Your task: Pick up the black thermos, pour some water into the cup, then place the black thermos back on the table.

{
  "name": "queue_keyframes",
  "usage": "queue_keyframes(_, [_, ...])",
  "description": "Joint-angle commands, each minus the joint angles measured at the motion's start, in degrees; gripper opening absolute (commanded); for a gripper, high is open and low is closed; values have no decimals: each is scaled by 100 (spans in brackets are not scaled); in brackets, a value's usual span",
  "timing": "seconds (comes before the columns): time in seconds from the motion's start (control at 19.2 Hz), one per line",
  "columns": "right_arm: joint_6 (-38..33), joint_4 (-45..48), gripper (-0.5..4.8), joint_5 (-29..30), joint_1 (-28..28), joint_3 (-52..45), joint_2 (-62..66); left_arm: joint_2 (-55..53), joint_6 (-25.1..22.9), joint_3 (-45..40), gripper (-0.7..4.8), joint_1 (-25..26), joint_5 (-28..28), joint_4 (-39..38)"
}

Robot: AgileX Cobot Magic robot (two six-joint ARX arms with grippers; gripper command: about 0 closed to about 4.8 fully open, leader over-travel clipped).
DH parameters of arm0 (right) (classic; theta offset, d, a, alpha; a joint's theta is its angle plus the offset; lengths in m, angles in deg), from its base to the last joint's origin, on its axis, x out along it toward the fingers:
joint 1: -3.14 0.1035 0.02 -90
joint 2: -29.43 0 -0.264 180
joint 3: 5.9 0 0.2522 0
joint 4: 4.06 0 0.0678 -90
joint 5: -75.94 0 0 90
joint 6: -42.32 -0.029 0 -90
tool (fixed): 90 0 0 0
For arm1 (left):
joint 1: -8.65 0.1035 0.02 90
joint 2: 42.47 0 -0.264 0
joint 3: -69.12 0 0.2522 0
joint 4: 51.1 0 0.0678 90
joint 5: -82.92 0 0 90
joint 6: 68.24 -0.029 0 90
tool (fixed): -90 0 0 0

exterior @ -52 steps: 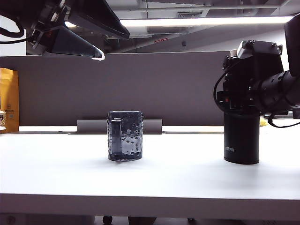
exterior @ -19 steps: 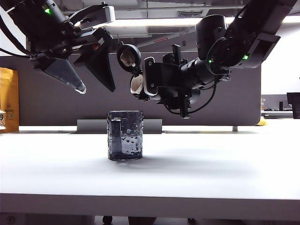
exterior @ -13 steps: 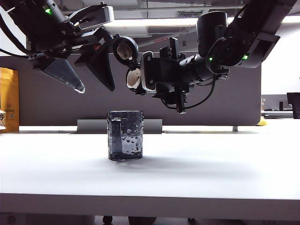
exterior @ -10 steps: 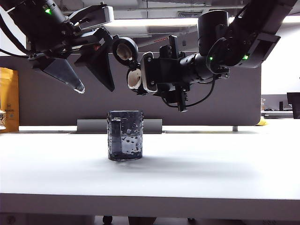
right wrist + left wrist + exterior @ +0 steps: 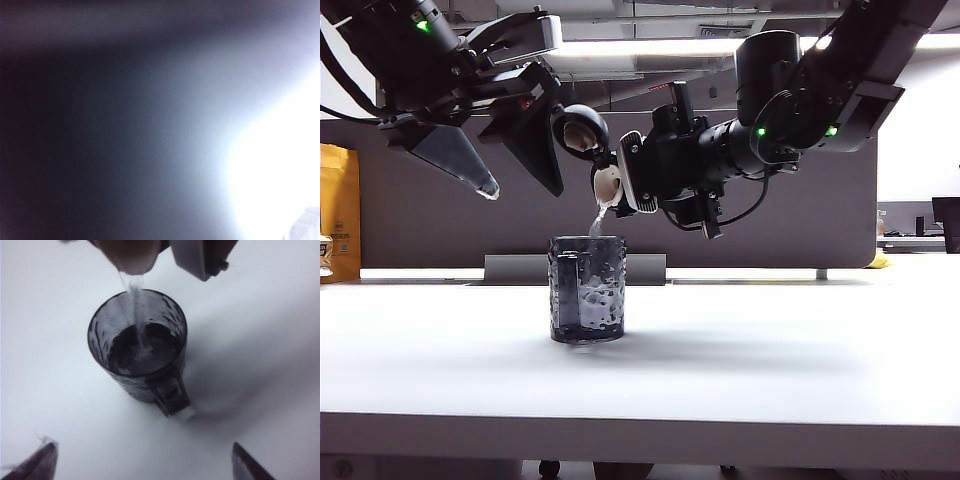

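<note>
The black thermos (image 5: 642, 172) lies tipped on its side above the cup, lid flipped open, pale spout (image 5: 607, 186) pointing down. My right gripper (image 5: 692, 168) is shut on its body. A thin stream of water (image 5: 597, 222) falls into the cup (image 5: 587, 290), a dark dimpled glass mug standing on the white table (image 5: 770, 370). From the left wrist view, the stream (image 5: 136, 305) lands in the cup (image 5: 137, 342), which holds dark water. My left gripper (image 5: 525, 188) hangs open above and left of the cup, empty (image 5: 142, 449). The right wrist view is a dark blur.
A grey partition (image 5: 740, 240) runs behind the table. A yellow bag (image 5: 338, 210) stands at the far left edge. A low grey strip (image 5: 520, 268) lies behind the cup.
The right wrist has rolled and tipped the thermos further, so its spout has dropped toward the cup and water now pours out. The left arm has moved down and to the side.
</note>
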State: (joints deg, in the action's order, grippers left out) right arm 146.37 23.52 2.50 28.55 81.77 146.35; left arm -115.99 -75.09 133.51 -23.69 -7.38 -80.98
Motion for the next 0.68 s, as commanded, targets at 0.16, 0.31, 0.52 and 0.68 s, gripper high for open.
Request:
queue_keyframes(0.16, [474, 374, 22, 160, 11, 61, -77, 15, -46, 17, 479, -7, -122, 37])
queue_keyframes(0.31, [619, 376, 22, 157, 11, 61, -79, 15, -46, 17, 479, -7, -122, 28])
queue_keyframes(0.52, [754, 400, 22, 157, 13, 59, -79, 15, -46, 17, 479, -7, -125, -57])
queue_keyframes(0.68, [763, 398, 22, 162, 24, 59, -79, 15, -46, 17, 479, -7, -125, -61])
